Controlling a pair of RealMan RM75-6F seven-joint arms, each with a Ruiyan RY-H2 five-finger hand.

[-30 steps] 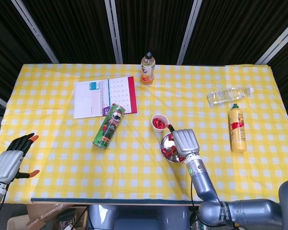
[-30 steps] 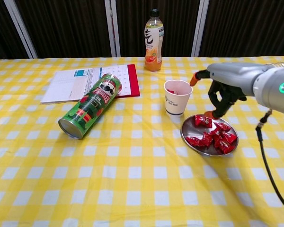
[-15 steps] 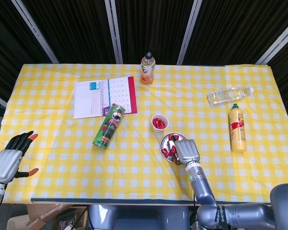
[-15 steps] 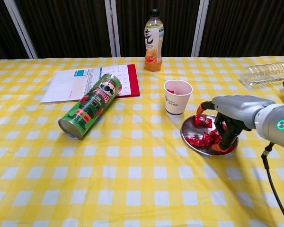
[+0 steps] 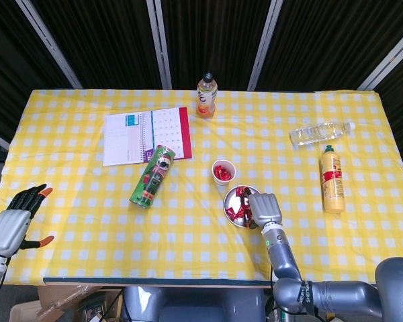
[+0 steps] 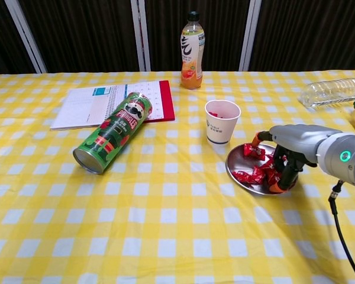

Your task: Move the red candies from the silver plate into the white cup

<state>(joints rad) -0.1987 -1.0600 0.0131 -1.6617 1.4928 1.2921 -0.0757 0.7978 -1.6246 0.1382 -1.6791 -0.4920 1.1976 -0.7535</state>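
Nearest, at the table's front left edge: left hand [image 5: 12, 225], fingers spread, holding nothing, well apart from everything else. Right hand [image 6: 289, 155] down on the silver plate [image 6: 238, 169], fingers curled into the pile of red candies [image 6: 252, 174] on the plate's right half; fingertips touching the wrappers, but cannot tell whether a candy is actually gripped. Head view: same hand [image 5: 264, 208] covering the plate's right side, silver plate [image 5: 230, 201] rim and red candies [image 5: 238, 204] showing at its left. Plate on the yellow checked tablecloth [image 6: 165, 236], just in front and right of the white cup [image 6: 221, 122]. Cup upright, red candy visible inside it from above [image 5: 223, 170]. Left of the cup: green chips can [image 6: 112, 132] lying on its side, metal bottom toward the near-left. Behind the can: open notebook [image 6: 106, 103] with red cover edge, can top just at its corner. Far right: yellow squeeze bottle [image 5: 332, 179] and clear water bottle [image 5: 320, 132], both lying flat. Farthest, centre back: orange drink bottle [image 6: 191, 52], upright.
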